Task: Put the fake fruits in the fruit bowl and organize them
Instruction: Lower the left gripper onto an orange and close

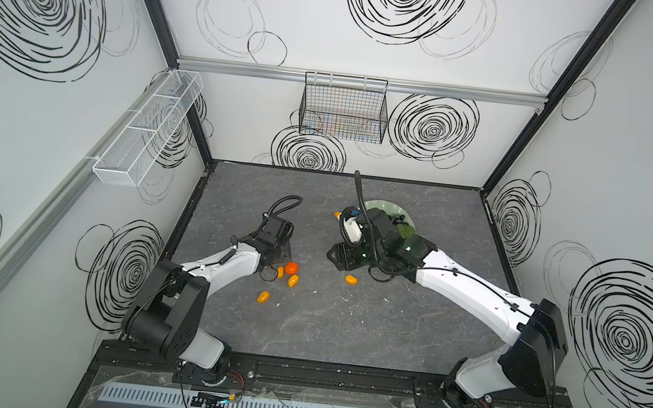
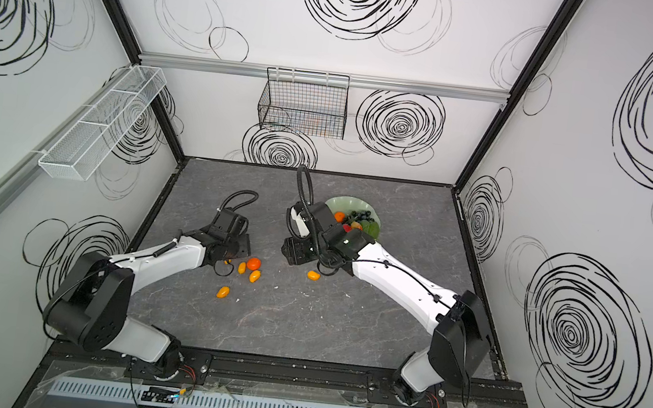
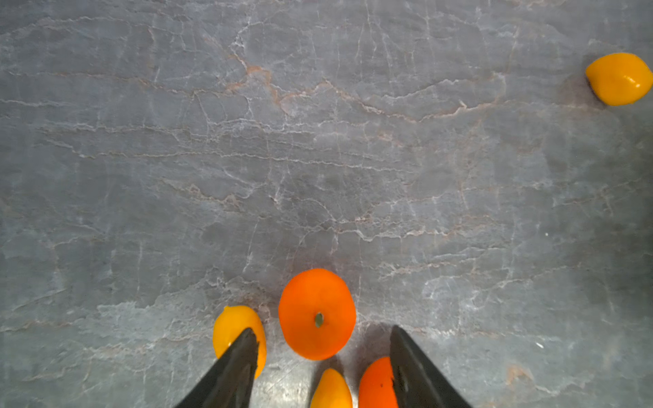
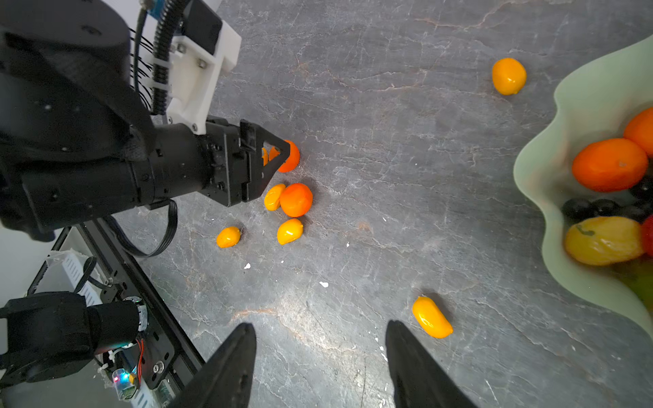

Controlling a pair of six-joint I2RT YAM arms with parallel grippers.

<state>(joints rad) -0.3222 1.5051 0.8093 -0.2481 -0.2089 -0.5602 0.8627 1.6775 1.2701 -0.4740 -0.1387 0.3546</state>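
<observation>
Grey marbled tabletop, left arm and right arm reaching in from the near edge. We find the fruit bowl at the back, right of centre, partly hidden under the right arm. In it lie the grape bunch with its green leaf, bowl tangerines, a yellow fruit and a strawberry.

The right end effector hangs released over bare tabletop with nothing between its jaws; the near kumquat lies just beside one finger.

The left end effector sits low in the fruit cluster left of centre. Its jaws stand apart, with the inner tangerine against one finger and the inner kumquat between them. Nothing is gripped.

The front tangerine lies just past the fingertips and the side kumquat is partly under one finger. The stray kumquat lies near the bowl's rim, outside it.
</observation>
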